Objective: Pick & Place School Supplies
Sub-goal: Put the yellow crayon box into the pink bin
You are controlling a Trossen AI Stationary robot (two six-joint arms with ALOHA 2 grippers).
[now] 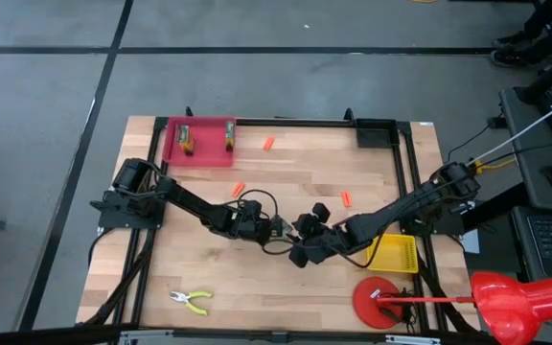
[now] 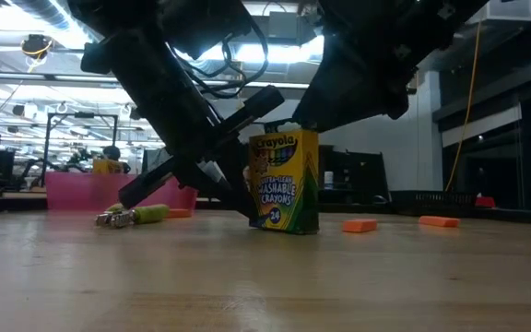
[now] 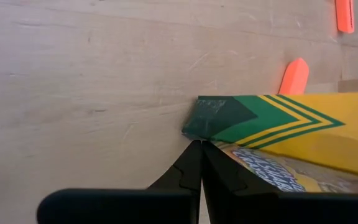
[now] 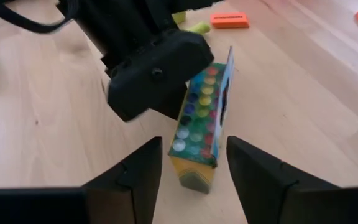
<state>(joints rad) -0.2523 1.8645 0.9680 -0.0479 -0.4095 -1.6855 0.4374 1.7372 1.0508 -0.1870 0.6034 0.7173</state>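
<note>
Between the right gripper [image 4: 191, 168] fingers, closest to its wrist camera, stands the crayon box [image 4: 202, 127], upright near the middle of the wooden counter [image 1: 286, 172] with its lid flap up and crayon tips showing. Those jaws stand wide on either side of the box's top, not touching it as far as can be seen. The left gripper [image 3: 200, 163] has its jaws pressed fully together, holding nothing, with the tip right at the lower edge of the box; whether it touches cannot be told. In the low view the box [image 2: 286, 181] sits flat on the counter with both dark arms slanting down to it.

1 pair of pliers [image 1: 192, 302] with yellow-green handles lies near the counter's front edge on the left. Several orange pieces [image 1: 267, 144] are scattered across the counter's far half. A pink tray [image 1: 199, 159] sits at the far left corner holding 2 small items, and a yellow mesh basket [image 1: 396, 254] sits at the right, beside the right arm.
</note>
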